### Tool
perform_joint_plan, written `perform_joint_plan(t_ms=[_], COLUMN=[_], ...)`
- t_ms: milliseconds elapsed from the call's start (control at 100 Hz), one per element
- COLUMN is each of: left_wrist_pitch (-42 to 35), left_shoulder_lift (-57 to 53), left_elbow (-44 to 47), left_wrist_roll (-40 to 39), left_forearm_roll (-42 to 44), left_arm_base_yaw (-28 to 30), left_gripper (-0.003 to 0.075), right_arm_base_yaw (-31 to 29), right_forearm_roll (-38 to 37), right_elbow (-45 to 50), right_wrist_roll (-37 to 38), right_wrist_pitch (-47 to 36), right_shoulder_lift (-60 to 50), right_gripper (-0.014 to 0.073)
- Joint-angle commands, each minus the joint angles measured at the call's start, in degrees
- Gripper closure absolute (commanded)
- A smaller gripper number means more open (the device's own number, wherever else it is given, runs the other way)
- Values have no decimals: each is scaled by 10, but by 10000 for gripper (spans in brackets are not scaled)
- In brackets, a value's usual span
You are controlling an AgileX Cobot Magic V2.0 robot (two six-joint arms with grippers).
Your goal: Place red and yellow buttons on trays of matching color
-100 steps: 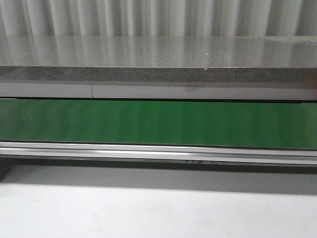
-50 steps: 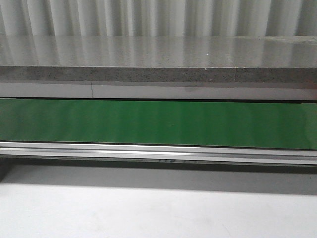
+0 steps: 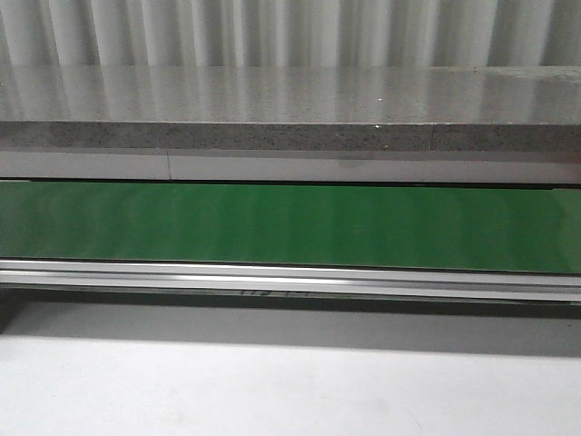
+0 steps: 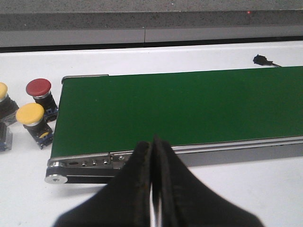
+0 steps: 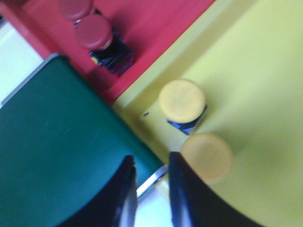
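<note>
A: Front view first. You get only the green conveyor belt (image 3: 290, 225) crossing the frame, a grey ledge behind it, white table (image 3: 272, 391) in front. No buttons, trays or arms visible here.

B: Left wrist view?

A: The left pincer (image 4: 152, 189) has its two black fingers pressed together, nothing between them. It hangs over the table at the belt's near edge. Off the belt's end, at about 10 o'clock from the pincer, you have a red button (image 4: 39, 88) and a yellow button (image 4: 30, 114) standing upright on the table; another yellow cap shows partly at the frame edge.

B: Right wrist view?

A: Blurred. The right pincer (image 5: 150, 182) is parted a little and carries nothing. Two yellow buttons (image 5: 182, 99) sit on the yellow tray (image 5: 255, 71), two red buttons (image 5: 94, 32) on the red tray (image 5: 156, 23).

B: Handling?

A: Judgement only: rigid plastic, light, with a smooth domed cap that could slip. You should close on the darker block under the cap and keep it upright.
</note>
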Motion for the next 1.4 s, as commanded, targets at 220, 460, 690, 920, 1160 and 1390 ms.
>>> perform_joint_plan(t_ms=[220, 460, 690, 920, 1160, 1390], left_wrist_pitch=[-42, -42, -42, -42, -42, -42], left_shoulder_lift=[2, 2, 2, 2, 2, 2], left_elbow=[-16, -16, -16, -16, -16, -16], left_wrist_roll=[1, 1, 1, 1, 1, 1], left_forearm_roll=[-5, -5, -5, -5, -5, -5], left_arm_base_yaw=[-5, -5, -5, -5, -5, -5], left_gripper=[741, 741, 741, 741, 741, 741], right_arm_base_yaw=[158, 270, 328, 365, 368, 368], right_forearm_roll=[-25, -79, -80, -79, -75, -59], right_elbow=[-13, -13, -13, 14, 33, 43], right_wrist_roll=[-56, -89, -140, -189, -189, -189], right_wrist_pitch=[-1, 1, 0, 3, 49, 86], right_shoulder_lift=[-64, -123, -193, -287, -407, -518], right_gripper=[659, 659, 659, 659, 659, 659])
